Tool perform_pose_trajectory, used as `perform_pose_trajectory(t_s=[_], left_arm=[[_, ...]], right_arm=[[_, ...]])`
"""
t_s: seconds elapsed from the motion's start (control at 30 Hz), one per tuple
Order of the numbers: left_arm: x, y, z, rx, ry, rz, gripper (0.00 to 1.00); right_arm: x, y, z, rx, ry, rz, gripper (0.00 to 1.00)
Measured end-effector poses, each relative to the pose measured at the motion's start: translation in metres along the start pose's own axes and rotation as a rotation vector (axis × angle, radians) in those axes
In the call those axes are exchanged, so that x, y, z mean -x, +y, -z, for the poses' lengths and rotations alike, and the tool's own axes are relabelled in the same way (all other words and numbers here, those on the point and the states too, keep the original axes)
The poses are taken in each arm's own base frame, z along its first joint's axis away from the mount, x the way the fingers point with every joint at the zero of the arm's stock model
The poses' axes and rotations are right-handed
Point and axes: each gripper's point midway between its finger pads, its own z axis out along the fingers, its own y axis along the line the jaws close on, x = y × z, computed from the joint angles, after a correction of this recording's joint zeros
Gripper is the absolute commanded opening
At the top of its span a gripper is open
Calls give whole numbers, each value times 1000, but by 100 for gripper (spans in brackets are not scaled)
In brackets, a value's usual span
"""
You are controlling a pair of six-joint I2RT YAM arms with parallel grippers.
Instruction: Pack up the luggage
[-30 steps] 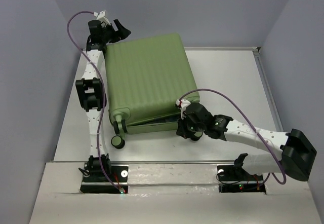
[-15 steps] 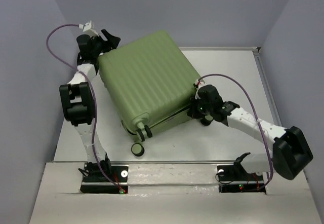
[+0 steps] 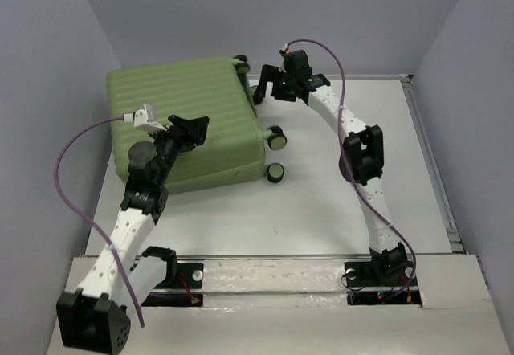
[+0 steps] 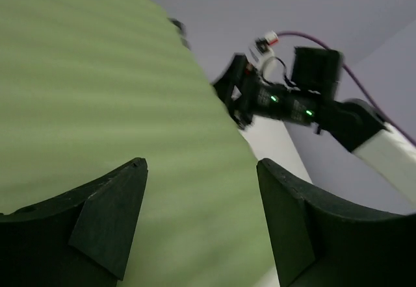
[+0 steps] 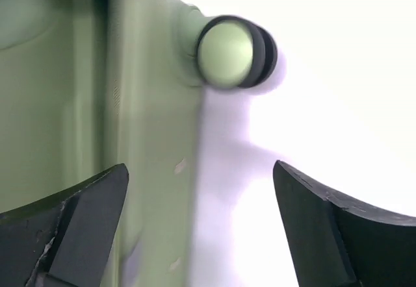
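Note:
The luggage (image 3: 185, 114), a light-green ribbed suitcase, lies shut and flat at the table's back left, its caster wheels (image 3: 275, 138) pointing right. My left gripper (image 3: 197, 132) hovers open over the near part of the shell. In the left wrist view the green shell (image 4: 97, 105) fills the space under the open left gripper (image 4: 201, 196). My right gripper (image 3: 261, 86) stands open at the suitcase's far right corner, beside the wheels. The right wrist view shows the right gripper (image 5: 201, 202) empty, the suitcase's side (image 5: 65, 105) on the left and one wheel (image 5: 231, 52) ahead.
The white table (image 3: 337, 202) lies to the right of and in front of the suitcase, with a raised rim (image 3: 426, 146) along its right side. Grey walls close in at the left and back. The right arm (image 4: 299, 99) shows beyond the shell in the left wrist view.
The suitcase has swung round and slid to the back left, wheels now facing right. The right gripper has let go, opened and moved to the far corner. The left arm pulled back over the shell.

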Motion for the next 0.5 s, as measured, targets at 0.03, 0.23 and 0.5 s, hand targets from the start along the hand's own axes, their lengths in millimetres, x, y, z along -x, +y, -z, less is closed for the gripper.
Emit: perform_pose_trajectory(t_s=[0.03,0.23,0.5], left_arm=[[2,-15,15,-45,-17,5,83],[-31,-7,62,4,69,57,89],[24,-40,43,82,114,-50,99]], right_arm=[[21,18,-18,78,-52,7,100],[54,66,24,263,-105,2,92],[70,65,198,288,-340,106,38]])
